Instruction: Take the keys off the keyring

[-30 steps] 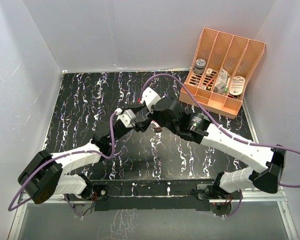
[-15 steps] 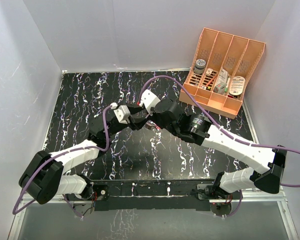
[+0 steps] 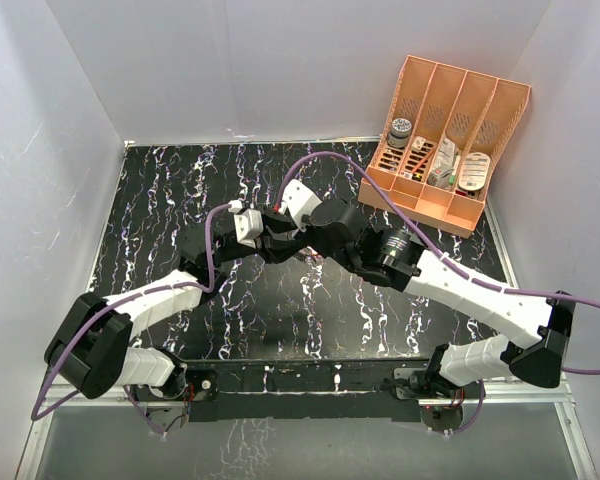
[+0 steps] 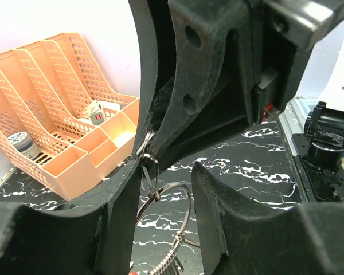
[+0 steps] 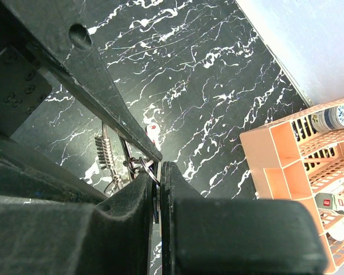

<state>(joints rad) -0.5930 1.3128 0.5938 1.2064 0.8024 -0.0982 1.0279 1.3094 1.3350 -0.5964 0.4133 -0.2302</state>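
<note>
Left jaws just moved in, half-open and narrowing around the keyring (image 4: 189,213); right jaws stay clamped on it. Key-stripping probably next.

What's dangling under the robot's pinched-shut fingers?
Under the right gripper dangle the keyring, a coiled spring and a red piece. The gripper covers whatever else hangs there.

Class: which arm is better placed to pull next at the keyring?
Left, probably. The left gripper stands open astride the hanging keyring, ready to close and pull; the right gripper is shut, pinching its top as anchor.
</note>
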